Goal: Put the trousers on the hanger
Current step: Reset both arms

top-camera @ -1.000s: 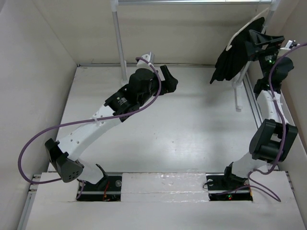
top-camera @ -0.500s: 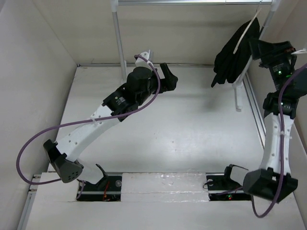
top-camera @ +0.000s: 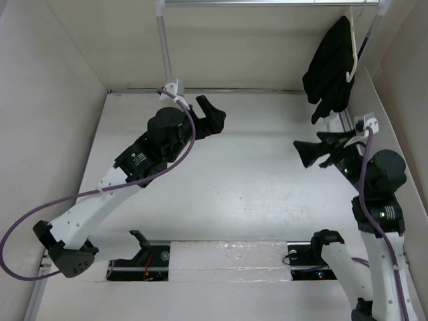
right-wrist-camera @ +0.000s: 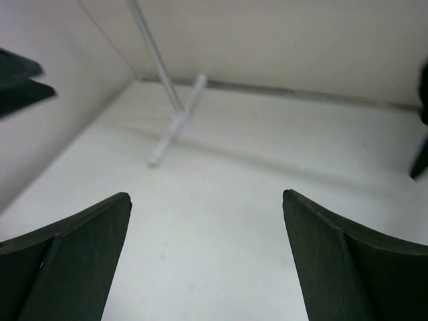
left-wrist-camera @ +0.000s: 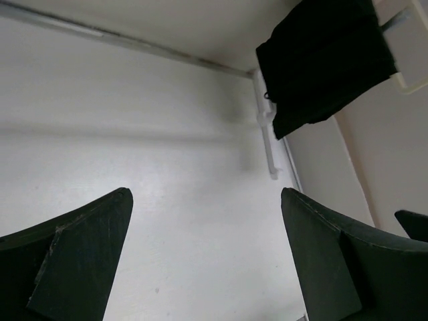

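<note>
The black trousers (top-camera: 330,70) hang folded over the cream hanger (top-camera: 352,53), whose hook sits on the top rail at the back right, clear of the table. They also show in the left wrist view as the trousers (left-wrist-camera: 324,60), and a dark edge of the trousers (right-wrist-camera: 421,144) shows in the right wrist view. My right gripper (top-camera: 309,152) is below and in front of them, apart from them, open and empty (right-wrist-camera: 204,194). My left gripper (top-camera: 214,114) hovers over the back middle of the table, open and empty (left-wrist-camera: 205,194).
A white rack frames the back: a left pole (top-camera: 165,50), a top rail (top-camera: 267,3) and a right pole (top-camera: 371,30). Its left foot (right-wrist-camera: 175,124) lies on the table floor. Beige walls (top-camera: 53,100) close in both sides.
My right arm has let go of the hanger and drawn back down toward the table. The hanger with the trousers now hangs from the rail. My left arm shifted slightly left.
</note>
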You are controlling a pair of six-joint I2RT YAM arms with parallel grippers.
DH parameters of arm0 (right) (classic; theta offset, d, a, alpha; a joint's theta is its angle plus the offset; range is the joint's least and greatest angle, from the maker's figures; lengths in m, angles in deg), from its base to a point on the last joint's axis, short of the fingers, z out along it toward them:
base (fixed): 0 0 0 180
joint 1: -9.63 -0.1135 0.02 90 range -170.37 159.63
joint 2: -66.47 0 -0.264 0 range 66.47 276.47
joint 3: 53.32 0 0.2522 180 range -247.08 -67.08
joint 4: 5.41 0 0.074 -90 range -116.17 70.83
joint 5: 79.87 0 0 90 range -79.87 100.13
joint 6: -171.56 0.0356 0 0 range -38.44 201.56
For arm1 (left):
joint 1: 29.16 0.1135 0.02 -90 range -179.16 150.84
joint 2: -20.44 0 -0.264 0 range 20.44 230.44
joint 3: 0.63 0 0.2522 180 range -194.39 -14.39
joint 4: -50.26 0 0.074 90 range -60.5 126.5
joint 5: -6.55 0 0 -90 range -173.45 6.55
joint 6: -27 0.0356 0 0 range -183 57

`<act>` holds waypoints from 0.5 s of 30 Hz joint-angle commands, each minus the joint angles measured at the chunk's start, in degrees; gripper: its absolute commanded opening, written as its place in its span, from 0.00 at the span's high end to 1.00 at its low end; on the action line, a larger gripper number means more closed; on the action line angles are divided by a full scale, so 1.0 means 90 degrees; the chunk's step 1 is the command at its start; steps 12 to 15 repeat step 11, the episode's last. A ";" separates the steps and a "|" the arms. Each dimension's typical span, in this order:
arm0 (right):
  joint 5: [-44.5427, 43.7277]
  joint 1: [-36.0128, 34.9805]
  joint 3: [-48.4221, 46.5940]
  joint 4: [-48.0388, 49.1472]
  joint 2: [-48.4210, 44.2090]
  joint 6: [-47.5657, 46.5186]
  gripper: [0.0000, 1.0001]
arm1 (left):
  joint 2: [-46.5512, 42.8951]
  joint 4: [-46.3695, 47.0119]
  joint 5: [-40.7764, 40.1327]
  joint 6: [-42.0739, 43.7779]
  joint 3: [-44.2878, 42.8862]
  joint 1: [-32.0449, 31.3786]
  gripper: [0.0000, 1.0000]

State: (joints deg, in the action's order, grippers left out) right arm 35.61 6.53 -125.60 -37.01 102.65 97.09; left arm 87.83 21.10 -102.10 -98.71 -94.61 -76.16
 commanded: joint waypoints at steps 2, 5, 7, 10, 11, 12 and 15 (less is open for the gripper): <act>-0.1276 -0.0096 0.0524 -0.2233 -0.0961 -0.1207 0.00 | -0.0368 -0.0340 -0.0222 -0.0377 0.0815 0.0027 0.11; -0.1463 -0.0096 0.0760 -0.2508 -0.1256 -0.1218 0.00 | -0.0583 -0.0233 -0.0106 -0.0631 0.1247 0.0027 0.11; -0.1473 -0.0096 0.0780 -0.2529 -0.1228 -0.1227 0.00 | -0.0653 -0.0135 -0.0047 -0.0691 0.1433 0.0027 0.11; -0.1356 -0.0096 0.0604 -0.2509 -0.0984 -0.1364 0.00 | -0.0633 -0.0086 0.0071 -0.0652 0.1443 0.0027 0.10; -0.1356 -0.0096 0.0527 -0.2538 -0.0819 -0.1441 0.00 | -0.0633 -0.0076 0.0100 -0.0652 0.1434 0.0027 0.09; -0.1356 -0.0096 0.0527 -0.2538 -0.0819 -0.1441 0.00 | -0.0633 -0.0076 0.0100 -0.0652 0.1434 0.0027 0.09; -0.1356 -0.0096 0.0527 -0.2538 -0.0819 -0.1441 0.00 | -0.0633 -0.0076 0.0100 -0.0652 0.1434 0.0027 0.09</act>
